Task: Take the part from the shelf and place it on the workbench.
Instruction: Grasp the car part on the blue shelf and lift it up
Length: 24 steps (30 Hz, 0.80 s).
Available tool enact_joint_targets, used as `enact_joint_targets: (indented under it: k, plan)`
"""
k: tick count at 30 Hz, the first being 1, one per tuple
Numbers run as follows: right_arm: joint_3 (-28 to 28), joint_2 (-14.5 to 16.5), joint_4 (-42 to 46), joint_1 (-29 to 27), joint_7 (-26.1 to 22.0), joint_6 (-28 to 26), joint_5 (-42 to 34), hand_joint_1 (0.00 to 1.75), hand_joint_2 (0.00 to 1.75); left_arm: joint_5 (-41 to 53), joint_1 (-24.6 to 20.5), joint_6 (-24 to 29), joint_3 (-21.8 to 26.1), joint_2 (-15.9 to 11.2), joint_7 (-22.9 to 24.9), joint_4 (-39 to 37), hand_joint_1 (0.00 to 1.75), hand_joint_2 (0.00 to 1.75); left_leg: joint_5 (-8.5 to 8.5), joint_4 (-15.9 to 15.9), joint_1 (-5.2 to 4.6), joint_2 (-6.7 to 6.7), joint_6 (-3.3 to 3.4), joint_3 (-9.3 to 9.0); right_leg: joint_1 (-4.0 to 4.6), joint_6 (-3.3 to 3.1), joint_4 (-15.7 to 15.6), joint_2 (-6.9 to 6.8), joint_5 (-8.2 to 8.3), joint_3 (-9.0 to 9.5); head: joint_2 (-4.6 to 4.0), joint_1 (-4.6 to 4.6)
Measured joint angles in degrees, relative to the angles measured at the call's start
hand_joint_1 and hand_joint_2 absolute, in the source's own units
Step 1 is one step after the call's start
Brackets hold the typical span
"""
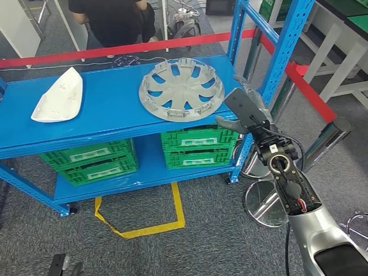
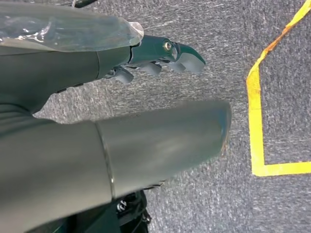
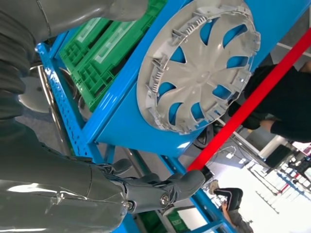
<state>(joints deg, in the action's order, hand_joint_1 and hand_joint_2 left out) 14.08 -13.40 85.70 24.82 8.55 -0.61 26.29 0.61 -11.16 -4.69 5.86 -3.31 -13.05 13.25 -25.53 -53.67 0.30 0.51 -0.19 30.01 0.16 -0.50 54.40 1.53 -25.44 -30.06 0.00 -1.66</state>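
Note:
A grey spoked wheel cover (image 1: 181, 89) lies flat at the right end of the blue shelf's top board (image 1: 108, 109). A white curved shell part (image 1: 58, 96) lies at the left end. My right hand (image 1: 245, 109) hovers at the shelf's right front corner, just right of the wheel cover and apart from it, fingers spread and holding nothing. The right wrist view shows the wheel cover (image 3: 198, 63) ahead of the hand's fingers (image 3: 165, 189), with a gap between them. My left hand (image 2: 161, 51) hangs over the grey floor with fingers stretched out and nothing in it.
Green crates (image 1: 89, 161) (image 1: 197, 146) sit on the lower shelf board. A blue upright post (image 1: 278, 52) stands just behind my right hand. Red barrier tape (image 1: 130, 49) runs behind the shelf, with a person in black (image 1: 112, 17) beyond. Chrome stanchion bases (image 1: 264, 201) and yellow floor tape (image 1: 143, 230) lie below.

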Motion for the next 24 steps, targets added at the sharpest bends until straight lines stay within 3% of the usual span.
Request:
enact_joint_targets:
  k: [24]
  plan:
    - [-2.0,0.0,-0.1,-2.7,0.4,2.4,-0.5,0.00,1.75,2.3,-0.1,0.5,-1.6,0.5,0.4,0.0,0.00,0.00,0.00,0.0,0.00,-0.04,0.00,-0.03,0.00,0.00,0.0,0.04,0.01,-0.05,0.00,-0.01]
